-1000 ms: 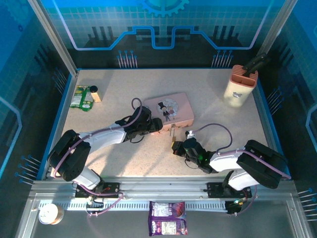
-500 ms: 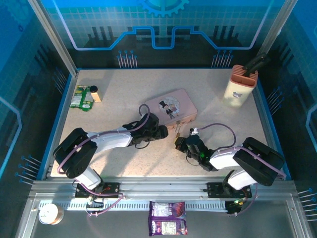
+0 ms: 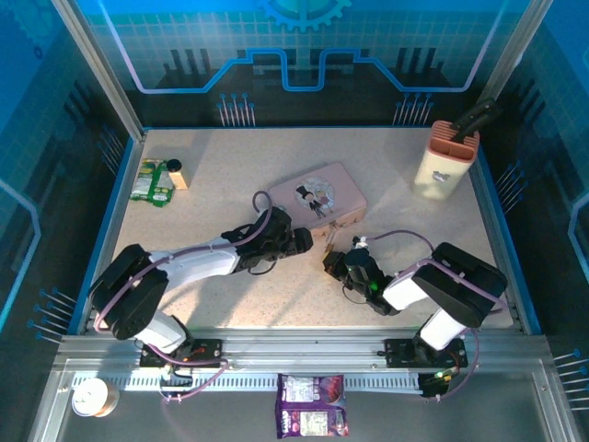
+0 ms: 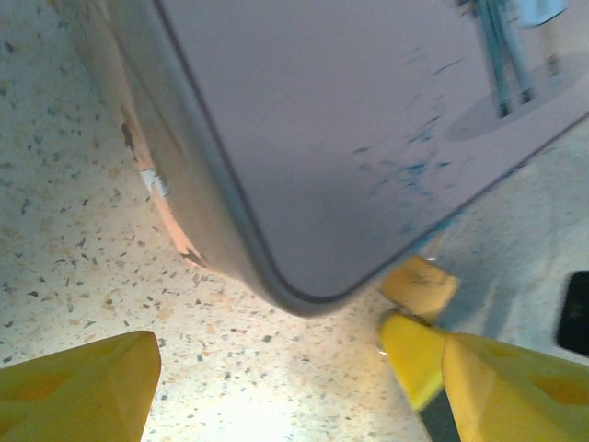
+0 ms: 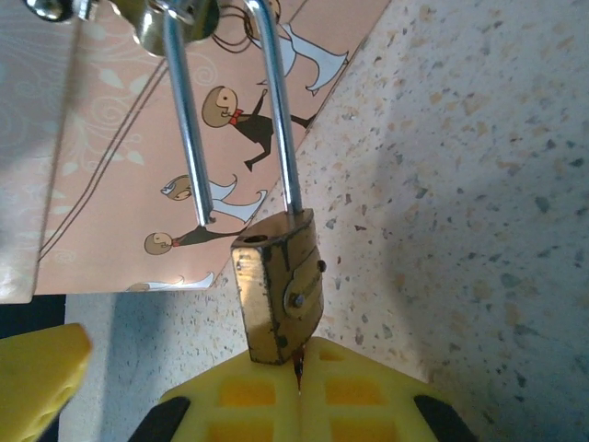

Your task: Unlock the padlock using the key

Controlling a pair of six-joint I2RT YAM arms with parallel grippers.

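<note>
Brass detail comes from the right wrist view: the padlock (image 5: 279, 295) hangs by its silvery shackle (image 5: 276, 120) from a small gold ring (image 5: 175, 18) on the pink tin (image 5: 110, 147), which the top view reduces to a speck at the tin's near edge. In that same close view the right end effector (image 5: 299, 394) is clenched, its yellow pads pressed together on the key (image 5: 297, 366), a thin dark sliver whose tip meets the bottom of the lock body. The left wrist view gives the other side: the left end effector (image 4: 267, 368) is released, fingers spread wide on either side of the tin's rounded corner and gripping nothing, with a scrap of brass beyond its right finger. From above, only the right end effector sits low on the speckled bench (image 3: 230, 157), the left held higher just left of the padlock and the right just near of it. The tin's lid is down. At the far right a cream holder (image 3: 444, 166) carries a dark handle (image 3: 479, 115) in its top. The padlock's long axis runs far to near, shackle toward the tin, keyhole end pointing near at the right end effector; whether the shackle is latched I cannot tell.
</note>
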